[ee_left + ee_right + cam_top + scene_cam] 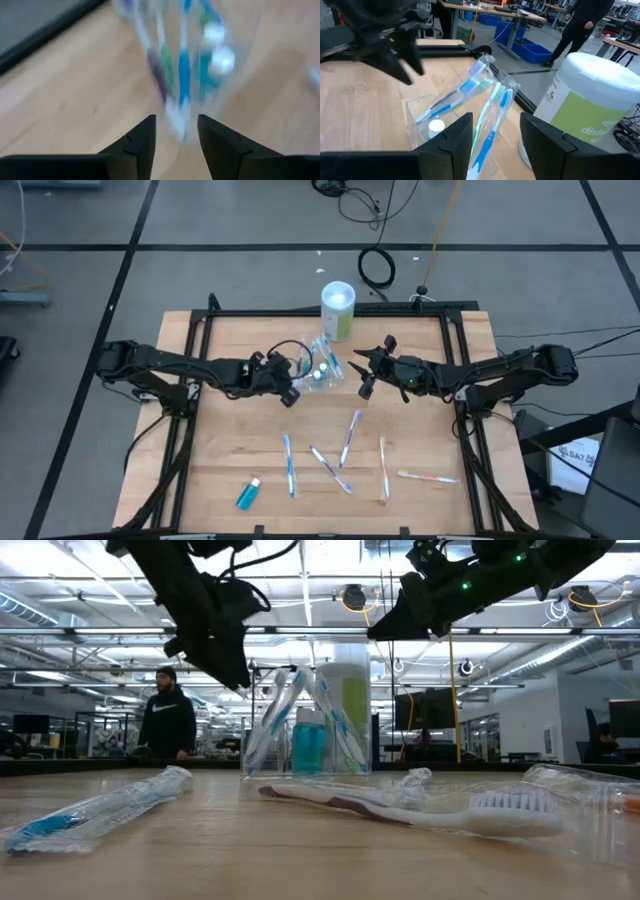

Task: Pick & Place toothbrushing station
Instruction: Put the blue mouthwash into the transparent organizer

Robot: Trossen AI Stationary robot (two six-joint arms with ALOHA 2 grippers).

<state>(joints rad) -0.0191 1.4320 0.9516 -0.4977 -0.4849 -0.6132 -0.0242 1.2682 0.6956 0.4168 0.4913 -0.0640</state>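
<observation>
A small clear plastic cup (325,370) stands upright on the wooden table, just in front of the canister. It holds several wrapped toothbrushes (470,87) and white-capped blue tubes (308,745). Several more wrapped toothbrushes (330,468) lie flat on the table's near half, with one blue tube (248,494) at the near left. My left gripper (290,387) is open and empty, just left of the cup and above the table; its wrist view (176,135) looks onto the cup. My right gripper (368,368) is open and empty, just right of the cup (445,120).
A tall white-and-green canister (338,308) stands at the table's far edge behind the cup. A black frame (300,312) runs round the table. In the low view a wrapped toothbrush (400,805) lies close in front. A person (168,715) stands in the room beyond.
</observation>
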